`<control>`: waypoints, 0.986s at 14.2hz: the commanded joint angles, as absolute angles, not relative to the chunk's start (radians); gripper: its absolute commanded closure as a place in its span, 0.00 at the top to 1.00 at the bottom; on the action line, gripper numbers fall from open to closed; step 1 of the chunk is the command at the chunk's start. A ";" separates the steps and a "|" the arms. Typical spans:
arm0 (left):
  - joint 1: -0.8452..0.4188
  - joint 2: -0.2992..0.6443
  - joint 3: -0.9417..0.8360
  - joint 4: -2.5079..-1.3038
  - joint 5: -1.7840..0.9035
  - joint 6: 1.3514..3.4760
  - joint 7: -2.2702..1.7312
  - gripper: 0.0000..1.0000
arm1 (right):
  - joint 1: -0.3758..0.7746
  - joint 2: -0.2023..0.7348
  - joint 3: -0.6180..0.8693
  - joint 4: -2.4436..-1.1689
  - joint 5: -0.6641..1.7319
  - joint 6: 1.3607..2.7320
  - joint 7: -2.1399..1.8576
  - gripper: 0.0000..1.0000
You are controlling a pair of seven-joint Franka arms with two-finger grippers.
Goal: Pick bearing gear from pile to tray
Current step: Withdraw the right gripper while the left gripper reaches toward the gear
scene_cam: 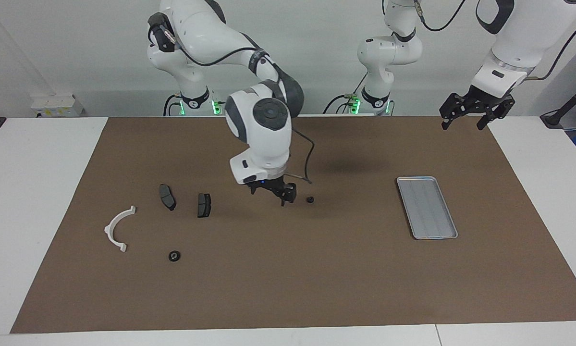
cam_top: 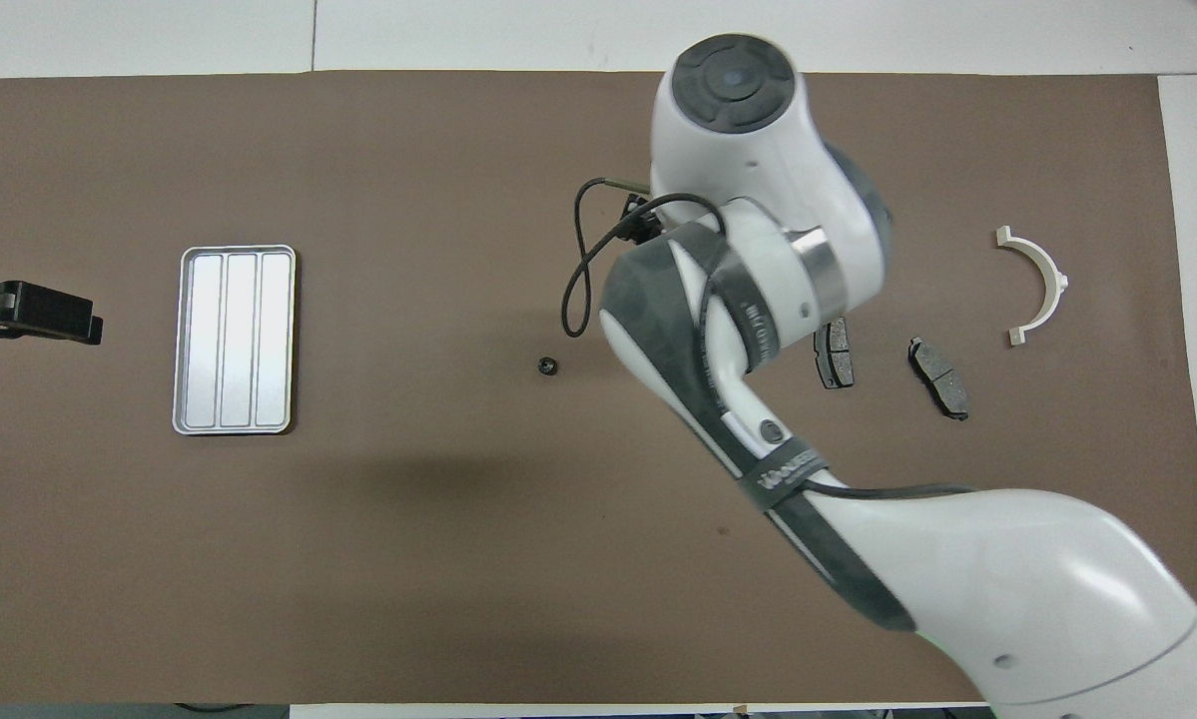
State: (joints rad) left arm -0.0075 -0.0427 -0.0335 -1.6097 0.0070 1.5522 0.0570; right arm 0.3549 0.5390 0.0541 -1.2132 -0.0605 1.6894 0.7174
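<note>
A tiny black round bearing gear [scene_cam: 310, 199] lies on the brown mat, apart from the pile; it also shows in the overhead view [cam_top: 548, 366]. My right gripper [scene_cam: 280, 193] hangs low over the mat just beside it, on the pile's side. The pile holds a white curved bracket [scene_cam: 118, 228], two dark grey pads [scene_cam: 167, 196] [scene_cam: 204, 205] and a second black round piece [scene_cam: 174, 256]. The silver tray [scene_cam: 427, 207] lies empty toward the left arm's end. My left gripper [scene_cam: 470, 115] waits open, raised over the tray's end of the mat.
The brown mat [scene_cam: 288, 288] covers most of the white table. In the overhead view the right arm [cam_top: 758, 300] hides its own gripper and the second black piece. The bracket [cam_top: 1037, 285], pads [cam_top: 835, 355] [cam_top: 939, 377] and tray [cam_top: 235, 340] show there.
</note>
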 commanded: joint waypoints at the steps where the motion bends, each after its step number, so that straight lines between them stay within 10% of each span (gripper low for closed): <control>1: -0.038 -0.075 -0.040 -1.673 0.011 1.625 -0.059 1.00 | 0.206 0.522 0.077 -1.229 -0.054 1.664 0.415 1.00; 14: -0.477 0.382 -0.041 -1.689 -0.011 2.111 -0.768 1.00 | 0.015 0.627 0.067 -1.430 -0.110 2.068 0.273 1.00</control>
